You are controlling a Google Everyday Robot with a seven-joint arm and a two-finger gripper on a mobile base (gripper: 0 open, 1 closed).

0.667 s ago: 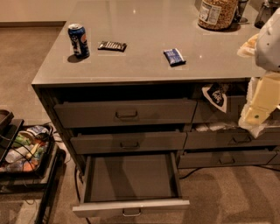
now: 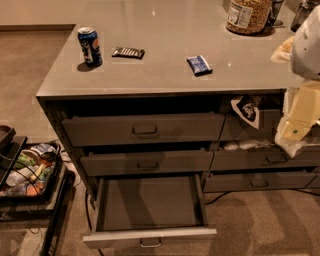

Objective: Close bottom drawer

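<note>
The bottom drawer (image 2: 150, 202) of the left three-drawer stack is pulled far out; its dark inside is bare. Its low front (image 2: 150, 236) faces me at the lower edge, with a small metal pull (image 2: 150, 243) in the middle. The two drawers above it, each with a like pull (image 2: 144, 130), stand slightly ajar. My arm, white and cream, comes in at the right edge. My gripper (image 2: 300, 117) hangs in front of the right-hand drawers, well to the right of and above the open drawer, touching nothing that I can see.
On the grey countertop (image 2: 165, 75) stand a blue can (image 2: 90, 46), a dark snack bar (image 2: 128, 52), a blue packet (image 2: 199, 65) and a jar (image 2: 248, 15). The right-hand drawers (image 2: 260, 160) hold cloth and paper. A black cart with clutter (image 2: 27, 172) stands at the left.
The arm at the right edge has hardly moved. The bottom drawer stands just as far out as before.
</note>
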